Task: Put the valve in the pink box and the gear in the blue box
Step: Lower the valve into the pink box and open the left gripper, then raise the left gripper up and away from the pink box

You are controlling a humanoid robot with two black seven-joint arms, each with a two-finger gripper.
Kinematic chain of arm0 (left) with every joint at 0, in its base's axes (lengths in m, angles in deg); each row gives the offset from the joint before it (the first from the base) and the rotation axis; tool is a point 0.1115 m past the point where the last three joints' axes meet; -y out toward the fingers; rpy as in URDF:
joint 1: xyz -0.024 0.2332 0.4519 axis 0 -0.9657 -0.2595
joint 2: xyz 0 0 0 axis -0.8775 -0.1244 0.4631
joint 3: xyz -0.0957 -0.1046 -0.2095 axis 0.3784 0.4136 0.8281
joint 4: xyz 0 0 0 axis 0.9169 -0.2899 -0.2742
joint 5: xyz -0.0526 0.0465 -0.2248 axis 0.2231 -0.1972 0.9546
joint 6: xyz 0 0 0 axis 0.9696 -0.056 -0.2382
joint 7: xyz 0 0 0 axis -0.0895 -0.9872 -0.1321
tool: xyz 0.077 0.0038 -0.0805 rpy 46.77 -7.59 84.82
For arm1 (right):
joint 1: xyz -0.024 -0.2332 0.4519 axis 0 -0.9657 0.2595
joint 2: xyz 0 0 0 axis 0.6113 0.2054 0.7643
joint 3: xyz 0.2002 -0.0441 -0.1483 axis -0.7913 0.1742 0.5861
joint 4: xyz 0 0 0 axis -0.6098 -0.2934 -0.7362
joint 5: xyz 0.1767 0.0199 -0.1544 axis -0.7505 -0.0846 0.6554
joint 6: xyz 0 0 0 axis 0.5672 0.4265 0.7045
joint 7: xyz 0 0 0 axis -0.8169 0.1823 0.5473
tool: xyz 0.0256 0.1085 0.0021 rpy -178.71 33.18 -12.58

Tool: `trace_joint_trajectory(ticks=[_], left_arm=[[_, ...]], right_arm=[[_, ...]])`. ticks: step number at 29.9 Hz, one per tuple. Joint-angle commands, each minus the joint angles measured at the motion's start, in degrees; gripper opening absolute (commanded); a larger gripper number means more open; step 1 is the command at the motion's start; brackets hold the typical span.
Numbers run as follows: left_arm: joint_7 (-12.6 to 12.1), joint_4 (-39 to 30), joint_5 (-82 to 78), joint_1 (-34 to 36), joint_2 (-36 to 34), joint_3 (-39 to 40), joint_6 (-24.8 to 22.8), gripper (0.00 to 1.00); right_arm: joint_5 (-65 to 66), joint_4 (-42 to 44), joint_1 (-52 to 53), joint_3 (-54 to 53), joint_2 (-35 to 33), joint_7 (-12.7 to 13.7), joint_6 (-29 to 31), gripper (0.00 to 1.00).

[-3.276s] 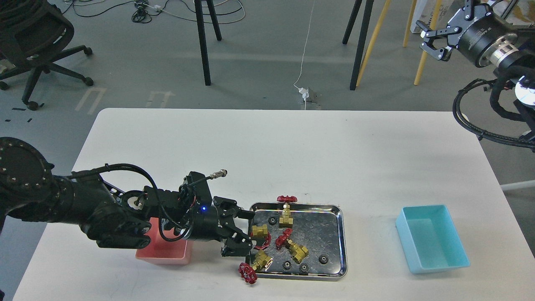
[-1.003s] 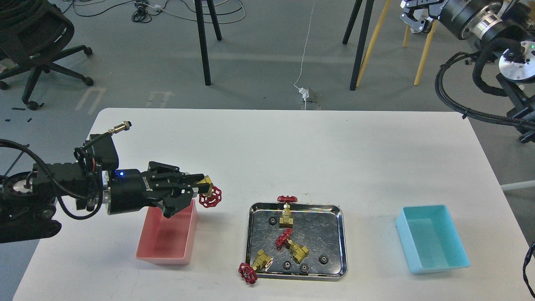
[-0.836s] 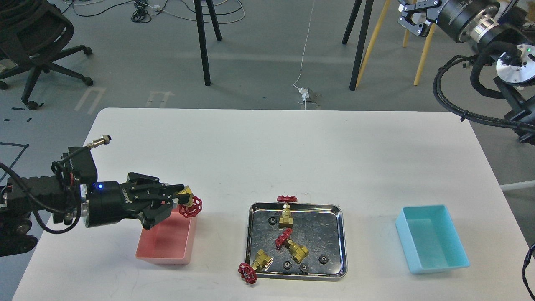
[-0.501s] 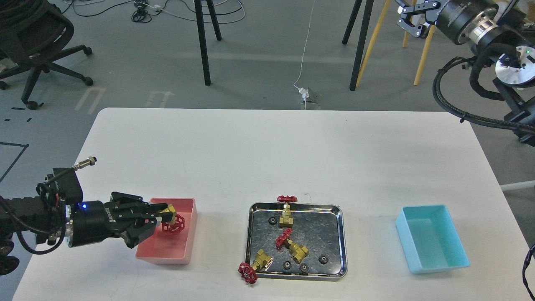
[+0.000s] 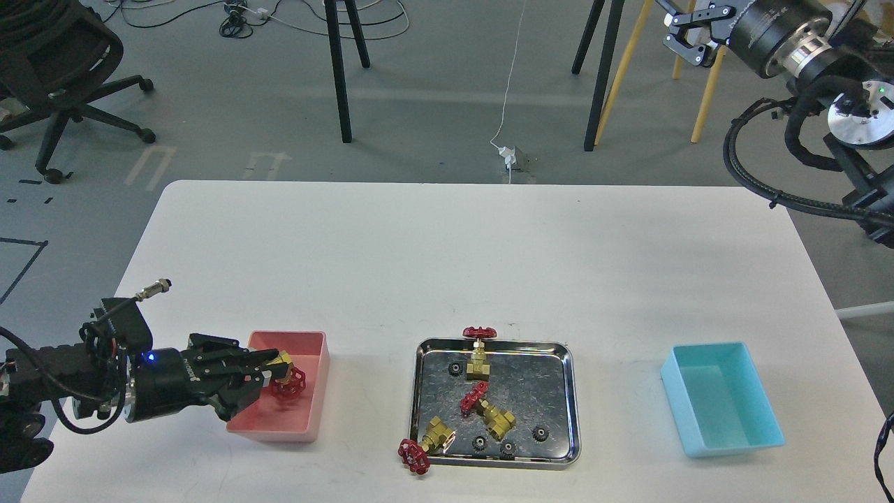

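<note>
My left gripper (image 5: 271,369) is shut on a brass valve with a red handwheel (image 5: 287,383) and holds it low inside the pink box (image 5: 307,413). Three more valves lie at the steel tray (image 5: 569,405): one (image 5: 478,351) at its back rim, one (image 5: 487,406) in the middle, one (image 5: 424,446) hanging over the front left corner. Several small black gears (image 5: 539,434) lie in the tray. The blue box (image 5: 721,406) stands empty at the right. My right gripper (image 5: 688,38) is open, high at the top right, away from the table.
The white table (image 5: 447,265) spans the view. Beyond its far edge are tripod legs (image 5: 340,70), yellow legs (image 5: 705,98), a cable on the floor and an office chair (image 5: 56,77) at the top left.
My left gripper carried the valve from the tray leftward and lowered it into the pink box. My right arm rose and shifted slightly at the top right.
</note>
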Motion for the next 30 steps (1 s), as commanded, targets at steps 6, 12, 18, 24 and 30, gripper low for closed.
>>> trace_joint_trajectory(ticks=[6,12,18,24,30], left_arm=[[0.00,0.39,0.08,-1.28,0.88,0.01,0.00,0.30],[0.00,2.32,-0.01,-1.81,2.64,-0.07,0.00,0.36],[0.00,2.32,0.08,-1.55,2.64,0.01,0.00,0.49],[0.00,1.27,0.78,-1.20,0.89,6.49,0.00,0.66],[0.00,-6.01,7.09,-0.58,-3.68,21.08,-4.59,0.70]], right_arm=[[0.00,-0.09,-0.73,-0.30,0.08,0.00,0.00,1.00],[0.00,-0.09,-1.17,-0.47,-0.01,0.00,0.00,1.00],[0.00,-0.09,-1.25,-0.47,-0.19,0.00,0.00,1.00],[1.05,-0.44,-0.99,0.58,-0.80,0.08,0.00,1.00],[15.87,-1.75,1.55,8.39,-1.15,0.44,0.00,1.00]])
